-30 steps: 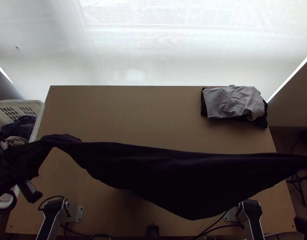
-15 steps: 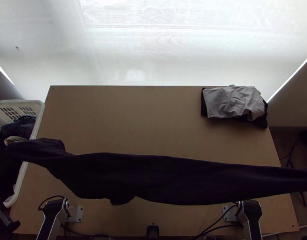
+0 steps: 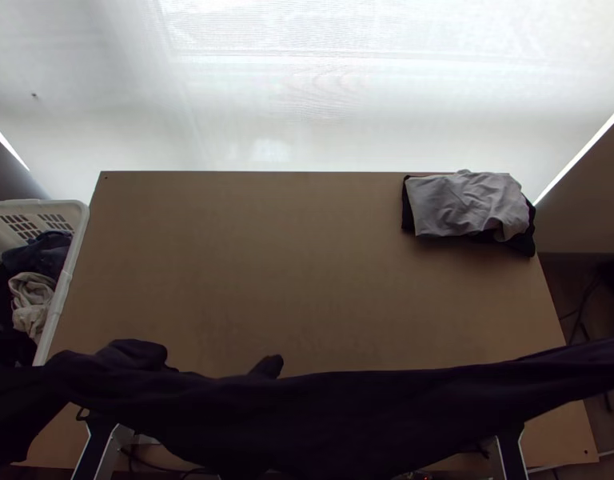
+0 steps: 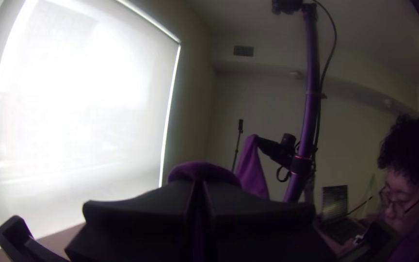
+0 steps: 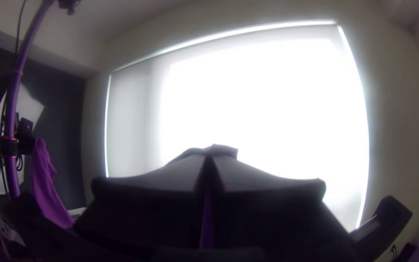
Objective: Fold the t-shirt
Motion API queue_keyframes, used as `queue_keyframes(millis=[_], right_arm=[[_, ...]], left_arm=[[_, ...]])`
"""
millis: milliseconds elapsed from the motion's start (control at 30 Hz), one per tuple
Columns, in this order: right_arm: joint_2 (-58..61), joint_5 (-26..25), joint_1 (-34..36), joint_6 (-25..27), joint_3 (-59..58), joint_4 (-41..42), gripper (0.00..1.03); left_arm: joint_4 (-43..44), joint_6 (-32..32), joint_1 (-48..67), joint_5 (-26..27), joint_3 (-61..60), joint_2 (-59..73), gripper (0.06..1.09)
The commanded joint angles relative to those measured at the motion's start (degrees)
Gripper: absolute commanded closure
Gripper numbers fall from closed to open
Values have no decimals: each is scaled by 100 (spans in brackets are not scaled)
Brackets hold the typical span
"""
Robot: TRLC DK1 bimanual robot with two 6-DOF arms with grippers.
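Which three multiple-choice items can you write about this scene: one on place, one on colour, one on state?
1. Where is the grey cloth?
A) near left
B) far right on the table
C) centre

2. What colour is the basket?
A) white
B) red
C) green

3. How is the t-shirt?
A) folded flat
B) lying spread
C) stretched between left gripper and right gripper

1 B: the top view shows it there.
2 A: its rim looks white.
3 C: wrist views show the t-shirt pinched.

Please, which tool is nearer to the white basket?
Left. The left tool grips the shirt near the basket; the right tool grips it across the table.
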State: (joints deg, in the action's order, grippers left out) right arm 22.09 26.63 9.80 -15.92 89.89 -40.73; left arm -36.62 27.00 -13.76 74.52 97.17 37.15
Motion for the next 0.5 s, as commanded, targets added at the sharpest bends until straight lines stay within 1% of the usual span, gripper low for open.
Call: queue_keyframes(millis=[0, 67, 167, 233, 333, 433, 467], right_arm=[[340, 369, -57, -236, 354, -1323, 100], [569, 413, -57, -297, 486, -1596, 100], [876, 457, -101, -324, 442, -1780, 100], [1131, 457, -110, -324, 231, -1754, 100], [1509, 448, -110, -341, -314, -1482, 100], [1755, 439, -110, -341, -1114, -1148, 100], [1843, 422, -110, -324, -1369, -989, 100]], left_arm=[[-126, 1211, 488, 590, -374, 117, 105], [-144, 1386, 559, 590, -514, 126, 105], [-144, 1386, 813, 590, -778, 240, 105], [-117, 1386, 928, 590, -1174, 407, 105], [-64, 1386, 1103, 590, -2140, 645, 105], [278, 1351, 1068, 766, -3169, 944, 105], [349, 1228, 1033, 774, -3388, 1075, 105]])
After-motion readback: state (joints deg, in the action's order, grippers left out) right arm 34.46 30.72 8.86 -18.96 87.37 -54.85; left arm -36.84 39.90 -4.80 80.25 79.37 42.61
